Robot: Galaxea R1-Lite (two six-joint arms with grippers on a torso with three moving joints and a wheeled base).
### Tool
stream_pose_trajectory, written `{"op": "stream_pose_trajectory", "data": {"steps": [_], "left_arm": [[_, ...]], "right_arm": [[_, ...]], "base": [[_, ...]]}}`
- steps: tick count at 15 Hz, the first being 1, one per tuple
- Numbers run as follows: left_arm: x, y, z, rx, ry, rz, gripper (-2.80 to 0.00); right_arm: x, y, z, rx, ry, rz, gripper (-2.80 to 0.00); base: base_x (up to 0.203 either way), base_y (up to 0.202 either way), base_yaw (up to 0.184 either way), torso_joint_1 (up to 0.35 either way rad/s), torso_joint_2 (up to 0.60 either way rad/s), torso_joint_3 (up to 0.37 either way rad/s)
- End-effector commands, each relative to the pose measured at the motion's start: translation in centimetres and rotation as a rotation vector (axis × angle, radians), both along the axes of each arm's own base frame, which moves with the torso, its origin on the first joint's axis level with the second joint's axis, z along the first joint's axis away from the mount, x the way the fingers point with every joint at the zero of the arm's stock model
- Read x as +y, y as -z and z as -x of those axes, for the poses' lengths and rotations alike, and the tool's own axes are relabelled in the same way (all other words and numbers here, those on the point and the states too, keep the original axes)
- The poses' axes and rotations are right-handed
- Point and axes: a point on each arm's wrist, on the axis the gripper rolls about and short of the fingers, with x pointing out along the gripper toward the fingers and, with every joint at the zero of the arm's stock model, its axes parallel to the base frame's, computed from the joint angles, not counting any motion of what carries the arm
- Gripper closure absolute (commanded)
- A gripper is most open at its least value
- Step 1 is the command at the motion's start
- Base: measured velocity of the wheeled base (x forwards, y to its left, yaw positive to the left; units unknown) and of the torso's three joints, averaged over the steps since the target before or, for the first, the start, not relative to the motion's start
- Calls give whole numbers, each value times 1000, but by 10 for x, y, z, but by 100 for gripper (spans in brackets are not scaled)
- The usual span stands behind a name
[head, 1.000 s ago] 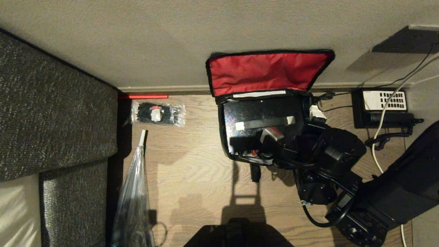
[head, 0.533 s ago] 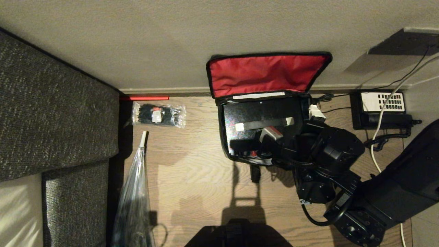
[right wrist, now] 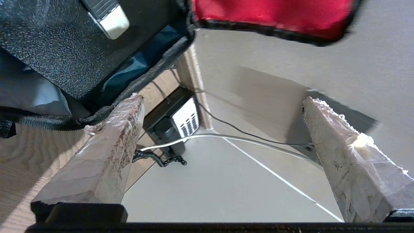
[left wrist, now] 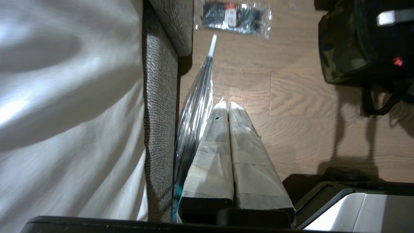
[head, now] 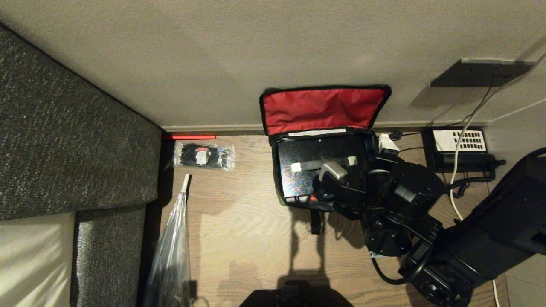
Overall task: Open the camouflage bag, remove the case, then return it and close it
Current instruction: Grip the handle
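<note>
The camouflage bag [head: 279, 194] stands open on the wood floor against the wall, its red-lined lid [head: 324, 108] propped up on the wall. The black case [head: 298, 170] with its shiny speckled face lies inside it, also visible as the case [right wrist: 64, 42] in the right wrist view. My right gripper [head: 384, 147] is at the bag's right rim, open wide and empty [right wrist: 223, 129]; one finger [right wrist: 110, 145] sits beside the bag's black edge strap [right wrist: 155, 71]. My left gripper [left wrist: 226, 106] is shut and empty, parked by the sofa, with the bag [left wrist: 339, 48] off to its side.
A black desk phone [head: 458, 147] with cables [head: 458, 187] sits right of the bag. A clear packet of black ties [head: 204, 155] and a folded clear umbrella [head: 175, 256] lie left, beside the grey sofa [head: 64, 149]. The wall is close behind the bag.
The whole head view has shifted downward and drawn back, so the camera moved. The right arm stays at the bag's right side with its fingers still wide open.
</note>
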Motion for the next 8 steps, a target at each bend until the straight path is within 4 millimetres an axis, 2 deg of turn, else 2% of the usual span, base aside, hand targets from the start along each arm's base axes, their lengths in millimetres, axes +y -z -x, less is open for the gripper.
{"op": "stream_pose_trajectory", "data": {"steps": [1,3,8], "left_arm": [[0,0,0,-1,-1,-1,0],[0,1,0,1,-1,1,0],[0,1,0,5,-5,5,0]], "right_arm": [[4,6,0,10,-4,10,-280],[5,9,0,16,-6,13,-280],[6,9,-2,10,-6,1,-280]], "base": [[0,0,0,-3,0,202],[0,0,0,1,1,150],[0,0,0,2,0,24]]}}
